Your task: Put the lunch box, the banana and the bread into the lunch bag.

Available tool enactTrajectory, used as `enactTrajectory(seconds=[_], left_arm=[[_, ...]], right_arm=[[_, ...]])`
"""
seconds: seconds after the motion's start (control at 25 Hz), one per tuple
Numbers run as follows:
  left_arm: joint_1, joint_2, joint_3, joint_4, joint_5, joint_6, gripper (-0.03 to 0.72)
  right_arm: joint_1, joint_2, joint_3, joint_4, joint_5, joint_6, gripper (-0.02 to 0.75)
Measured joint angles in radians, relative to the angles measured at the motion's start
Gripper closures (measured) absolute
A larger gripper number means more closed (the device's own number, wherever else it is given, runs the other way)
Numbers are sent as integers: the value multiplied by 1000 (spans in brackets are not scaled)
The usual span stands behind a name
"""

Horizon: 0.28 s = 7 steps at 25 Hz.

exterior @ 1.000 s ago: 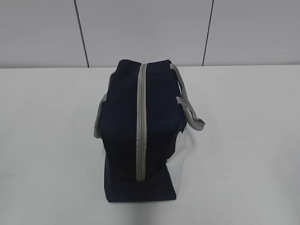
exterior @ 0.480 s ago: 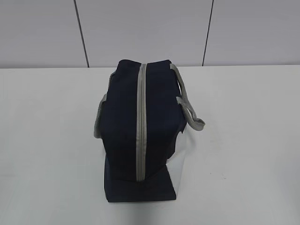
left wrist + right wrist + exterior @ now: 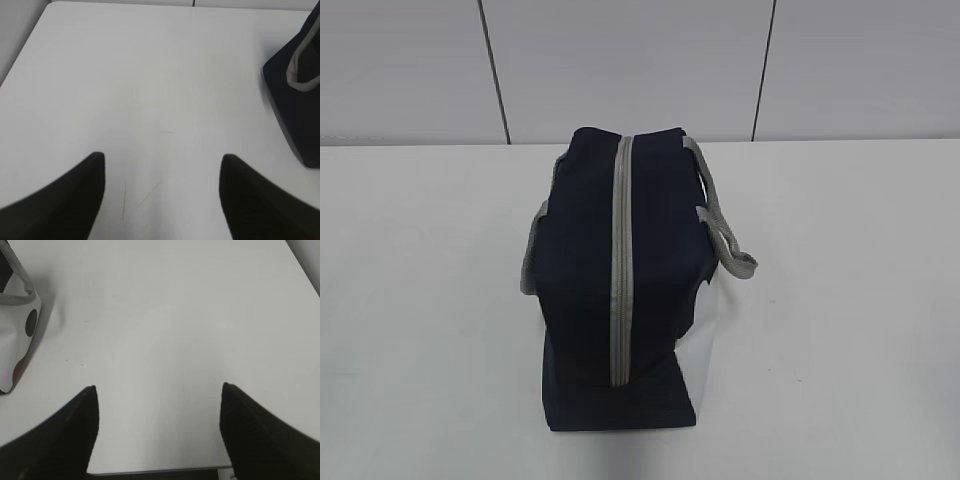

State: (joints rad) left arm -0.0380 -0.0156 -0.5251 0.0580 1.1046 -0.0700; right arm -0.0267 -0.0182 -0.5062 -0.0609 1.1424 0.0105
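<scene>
The navy-blue lunch bag [image 3: 620, 280] stands in the middle of the white table, its grey zipper strip [image 3: 621, 260] shut along the top and grey handles at both sides. Its dark side shows at the right edge of the left wrist view [image 3: 300, 100]; its white dotted panel shows at the left edge of the right wrist view [image 3: 17, 335]. My left gripper [image 3: 162, 162] is open and empty over bare table, left of the bag. My right gripper [image 3: 159, 392] is open and empty near the table's front edge, right of the bag. Lunch box, banana and bread are out of view.
The white table [image 3: 840, 300] runs to a grey panelled wall [image 3: 640, 60] behind. The table's front edge [image 3: 155, 471] lies just under my right gripper. Neither arm shows in the exterior view.
</scene>
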Motion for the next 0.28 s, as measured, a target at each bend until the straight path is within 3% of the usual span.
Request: enactTrajectory(seconds=[0.28], left_arm=[[0, 0, 0, 0, 0, 0, 202]], right_arm=[[0, 0, 0, 0, 0, 0, 178]])
